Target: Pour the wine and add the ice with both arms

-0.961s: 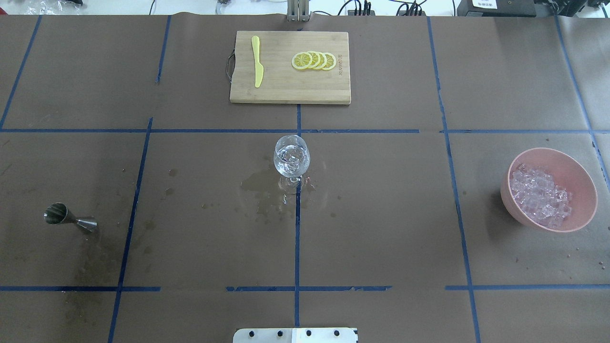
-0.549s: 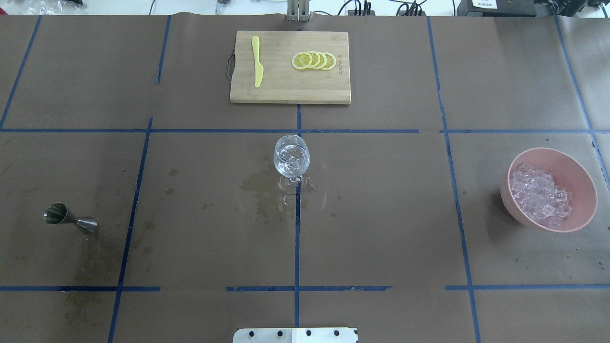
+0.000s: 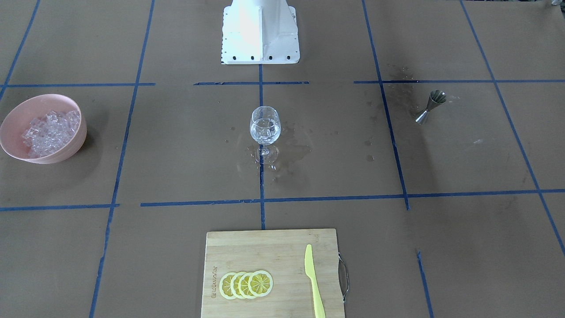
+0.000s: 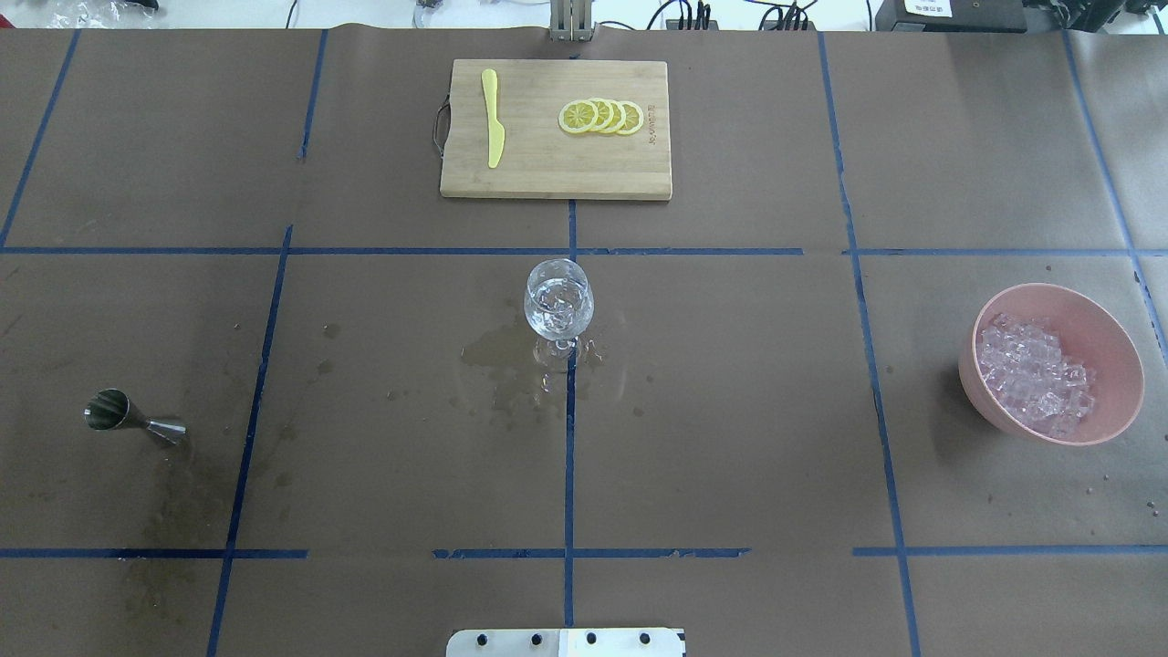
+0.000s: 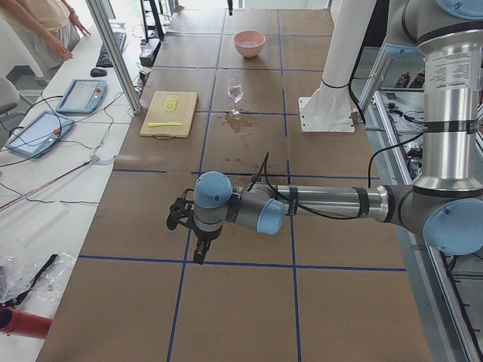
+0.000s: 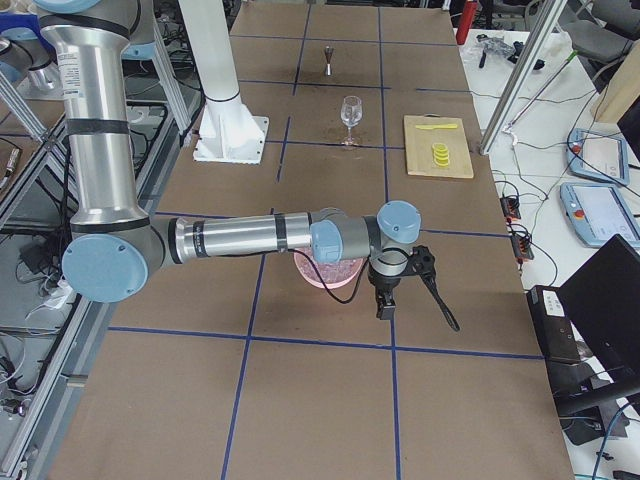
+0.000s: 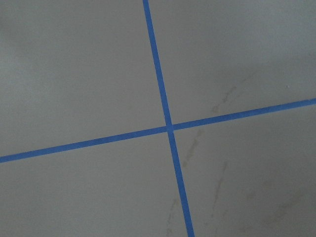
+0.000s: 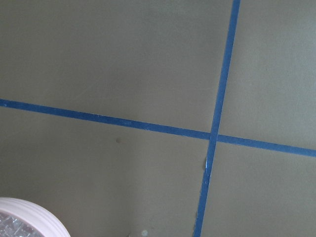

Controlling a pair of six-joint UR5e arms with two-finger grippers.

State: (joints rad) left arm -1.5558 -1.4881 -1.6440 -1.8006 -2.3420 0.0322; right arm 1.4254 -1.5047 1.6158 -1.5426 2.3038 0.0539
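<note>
A clear wine glass (image 4: 557,301) stands upright at the table's middle; it also shows in the front view (image 3: 265,126). It holds small ice cubes and some clear liquid. A pink bowl (image 4: 1124,351) of ice (image 4: 1031,374) sits at the right; in the front view this bowl (image 3: 70,148) is at the left. Both arms are outside the overhead and front views. The left gripper (image 5: 198,256) hangs over bare table, far from the glass. The right gripper (image 6: 386,305) hangs beside the bowl (image 6: 330,275), with a black elongated thing sticking out next to it. I cannot tell whether either is open.
A steel jigger (image 4: 128,417) stands at the left. A wooden cutting board (image 4: 547,169) at the far side carries a yellow knife (image 4: 493,117) and lemon slices (image 4: 601,116). A wet patch (image 4: 511,360) spreads around the glass foot. The white pedestal (image 3: 260,31) stands at the near edge.
</note>
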